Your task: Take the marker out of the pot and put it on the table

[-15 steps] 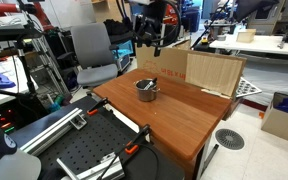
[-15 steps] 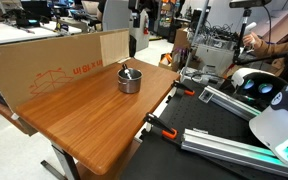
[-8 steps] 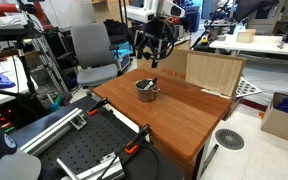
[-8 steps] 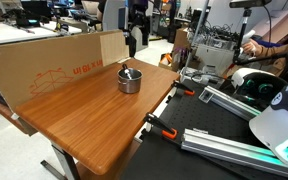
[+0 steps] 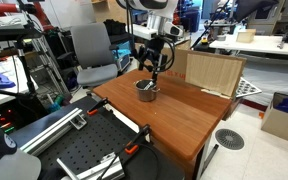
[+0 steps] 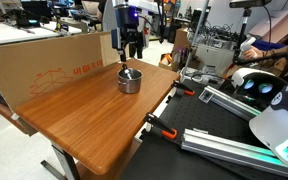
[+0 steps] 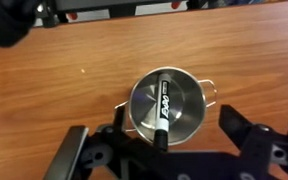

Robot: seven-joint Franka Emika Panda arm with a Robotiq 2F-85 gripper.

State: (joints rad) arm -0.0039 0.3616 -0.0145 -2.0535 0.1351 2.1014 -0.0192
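The steel pot (image 5: 146, 90) (image 6: 130, 80) stands on the reddish-brown table (image 5: 189, 118) (image 6: 84, 120), near its far edge. The wrist view looks straight down into the pot (image 7: 189, 95). The marker (image 7: 163, 105) leans inside it, with a white printed body and a black end resting on the near rim. It shows as a thin stick in an exterior view (image 6: 129, 71). My gripper (image 5: 155, 64) (image 6: 131, 52) (image 7: 172, 112) hangs just above the pot, open and empty. Its fingers (image 7: 227, 112) are above the pot, not down beside it.
A cardboard panel (image 6: 54, 62) and a light wooden board (image 5: 214, 72) line the table's far side. A black perforated board (image 5: 84, 155) (image 6: 219, 140) adjoins the table, with orange clamps (image 6: 156, 127) on the edge. An office chair (image 5: 92, 50) stands behind.
My gripper has come down from high above the table to just above the pot. The pot and marker have not moved.
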